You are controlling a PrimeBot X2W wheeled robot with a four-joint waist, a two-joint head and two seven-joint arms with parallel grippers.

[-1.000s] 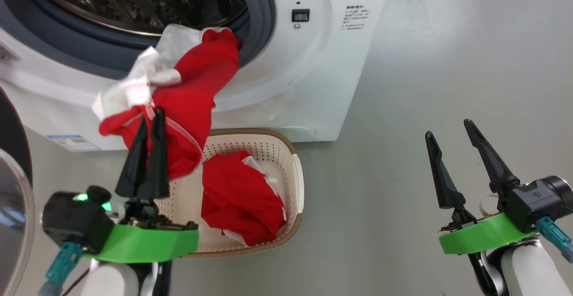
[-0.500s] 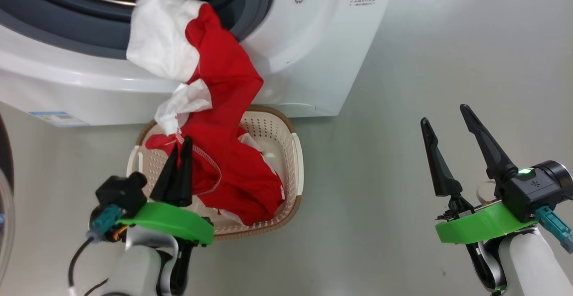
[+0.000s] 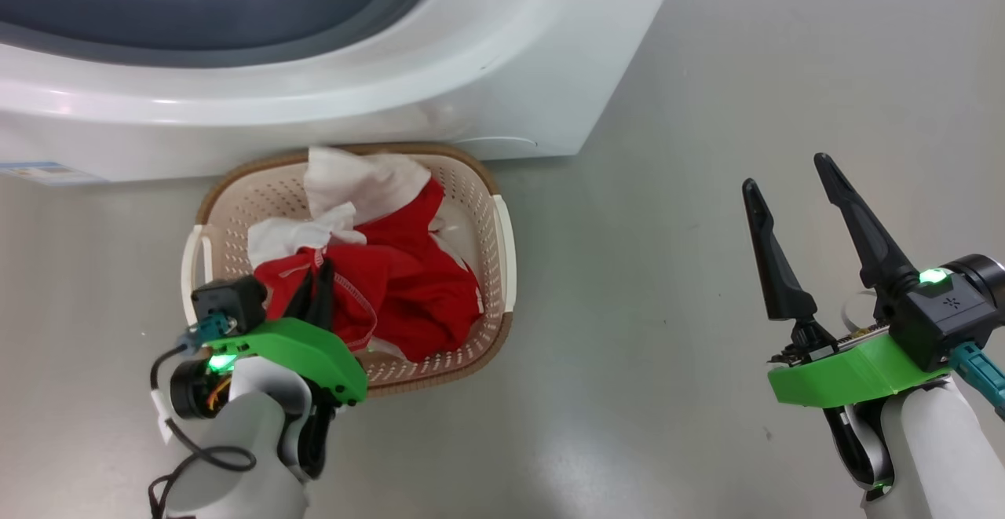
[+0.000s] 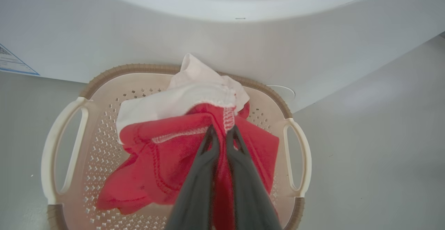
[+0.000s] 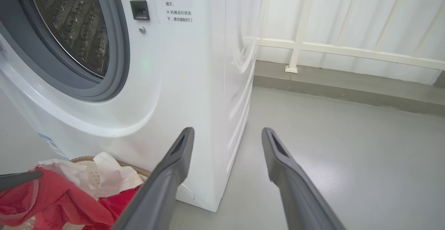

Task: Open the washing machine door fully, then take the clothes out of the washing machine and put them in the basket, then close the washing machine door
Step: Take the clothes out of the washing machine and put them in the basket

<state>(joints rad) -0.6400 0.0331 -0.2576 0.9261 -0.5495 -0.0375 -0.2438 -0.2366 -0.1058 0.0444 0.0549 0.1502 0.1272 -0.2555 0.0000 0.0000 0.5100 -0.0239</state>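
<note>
"Three steps in all. Where does it stand?"

"Take the washer [image 3: 471, 71] first. Its round mouth is uncovered, so the door is open, though how wide I cannot tell. The drum [image 5: 69, 24] looks bare as far as the right wrist view reaches in. Its floor is hidden, so something could be lying there."

"And the basket?"

"The basket [image 3: 502, 244] sits on the floor just in front of the washer, below the mouth. The clothes [image 3: 408, 291] are heaped inside it, a red and white bundle with a white corner lapping the rim on the washer's side."

"Is the left gripper free of them?"

"No. The left gripper [image 3: 314, 291] is down in the basket with its fingers pinched almost together on a red fold with a stitched hem. The cloth already rests on the pile, so I judge this drop is one release short of done."

"The right one?"

"The right gripper [image 3: 785, 173] hangs over bare floor, well apart from the basket. Its fingers are spread wide and it holds nothing."

"So what is left?"

"Opening the door looks finished, and the unloading seems close to it. What remains is to let go, look into the drum for leftovers, and swing the door shut — that last step is not yet begun."
</note>
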